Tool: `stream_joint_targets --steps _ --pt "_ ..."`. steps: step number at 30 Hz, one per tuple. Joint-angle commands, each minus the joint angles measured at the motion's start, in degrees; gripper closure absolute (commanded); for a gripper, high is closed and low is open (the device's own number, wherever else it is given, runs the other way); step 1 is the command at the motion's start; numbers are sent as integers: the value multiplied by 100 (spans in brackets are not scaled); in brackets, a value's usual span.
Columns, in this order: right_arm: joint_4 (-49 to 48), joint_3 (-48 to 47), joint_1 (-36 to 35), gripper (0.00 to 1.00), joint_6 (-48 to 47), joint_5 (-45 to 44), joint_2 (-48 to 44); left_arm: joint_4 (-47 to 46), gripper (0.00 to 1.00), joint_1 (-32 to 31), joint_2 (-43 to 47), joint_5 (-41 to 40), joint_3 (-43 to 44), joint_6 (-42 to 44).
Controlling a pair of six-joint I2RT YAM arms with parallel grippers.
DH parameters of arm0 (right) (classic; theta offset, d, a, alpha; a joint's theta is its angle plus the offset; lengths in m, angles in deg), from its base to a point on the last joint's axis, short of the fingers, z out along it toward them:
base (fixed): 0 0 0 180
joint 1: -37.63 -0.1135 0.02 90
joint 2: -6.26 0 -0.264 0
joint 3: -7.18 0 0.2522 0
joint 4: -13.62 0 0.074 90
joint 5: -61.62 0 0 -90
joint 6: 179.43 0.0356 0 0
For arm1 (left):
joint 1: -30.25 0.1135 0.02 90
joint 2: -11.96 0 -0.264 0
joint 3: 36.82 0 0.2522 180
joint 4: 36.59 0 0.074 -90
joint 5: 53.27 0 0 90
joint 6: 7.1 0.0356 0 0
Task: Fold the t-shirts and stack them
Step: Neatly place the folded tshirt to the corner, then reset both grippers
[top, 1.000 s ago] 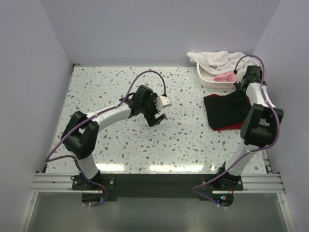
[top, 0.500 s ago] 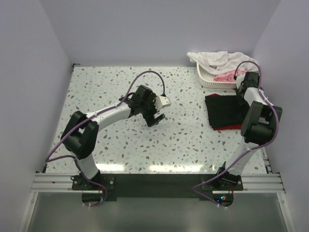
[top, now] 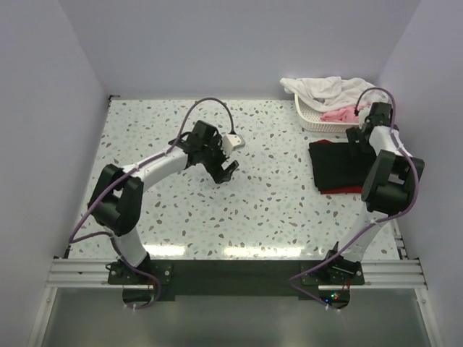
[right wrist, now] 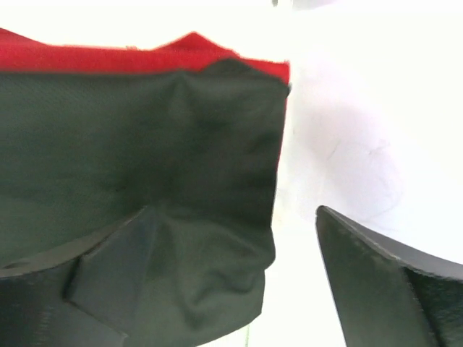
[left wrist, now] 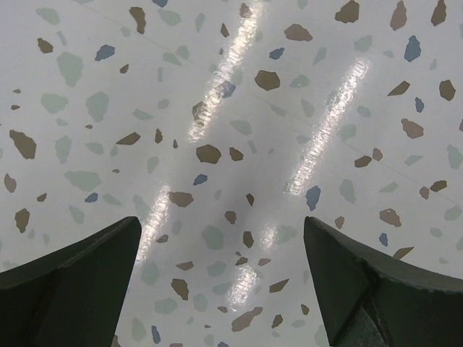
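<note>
Right wrist: t-shirts, black over red

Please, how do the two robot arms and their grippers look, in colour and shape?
The left arm and right arm have white links and bulky black joints; a purple cable loops along each. The left gripper and right gripper are black, with broad wedge-shaped fingers.

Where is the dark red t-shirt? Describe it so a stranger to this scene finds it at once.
Go to the far right of the speckled table, where a white basket of laundry stands. Just on its near side lies a folded stack of two shirts. The dark red t-shirt is the bottom one, only a thin strip peeking out under the black t-shirt.
</note>
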Motion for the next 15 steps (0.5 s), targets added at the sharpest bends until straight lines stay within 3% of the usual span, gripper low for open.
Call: stream_joint_targets --steps 1,8,15 --pt "648 -683 -7 2 360 460 -530 210 0 434 297 529 390 -596" --pt "2150 -1562 -349 1 993 2130 -943 298 0 1401 174 1163 793 -1511" --pt "2153 -1695 -1614 1 2143 3098 -1304 763 0 2438 -142 1304 1646 -1777"
